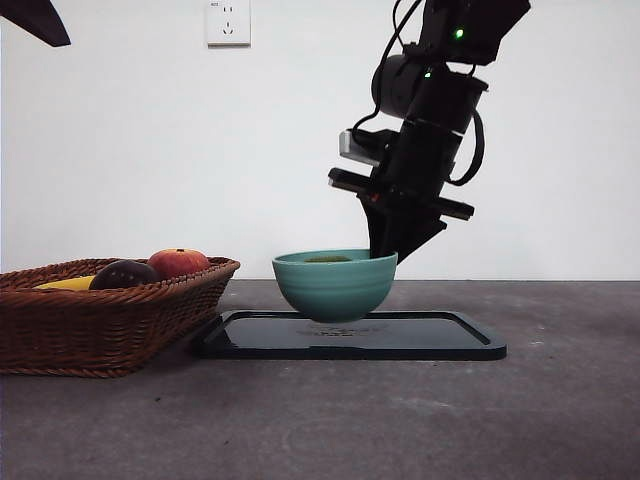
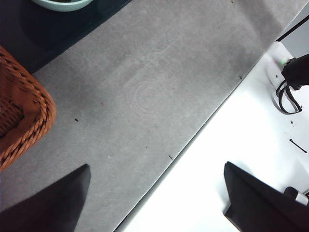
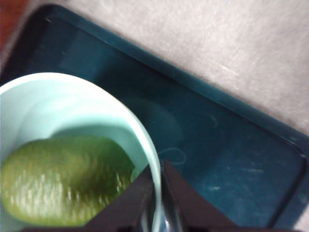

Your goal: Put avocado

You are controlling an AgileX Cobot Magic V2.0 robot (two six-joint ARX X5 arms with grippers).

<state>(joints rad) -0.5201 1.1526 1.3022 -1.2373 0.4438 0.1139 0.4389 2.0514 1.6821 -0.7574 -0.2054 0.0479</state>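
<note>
Two arms shared the grey table (image 1: 560, 400); only one worked, and the black tray (image 1: 440, 340) serves as the landmark for every place here. Largest after the table was the wicker basket (image 1: 110, 320), which sat just beside the tray's end, its corner nearly touching the tray in the front view; it held a red apple (image 1: 178, 262), a dark purple fruit (image 1: 124, 274) and a yellow fruit (image 1: 68, 284), all packed close together. The tray itself lay flat on the table; a teal bowl (image 1: 335, 288) appeared lifted slightly above the tray's surface, over about the middle, tilted a little. The right gripper (image 3: 158, 193) came down from above the tray's middle, dark and large; its jaws were pinched together on the bowl's rim, one jaw inside the wall and one outside, as the right wrist view showed. The avocado (image 3: 63, 181) lay inside the bowl, against the wall beside the inner jaw; in the front view only its green top showed above the rim. The left gripper (image 2: 154, 203) hung away from the tray, over the table's edge; its jaws stood wide apart with nothing between them; a wall socket (image 1: 228, 22) sat high behind the tray.
</note>
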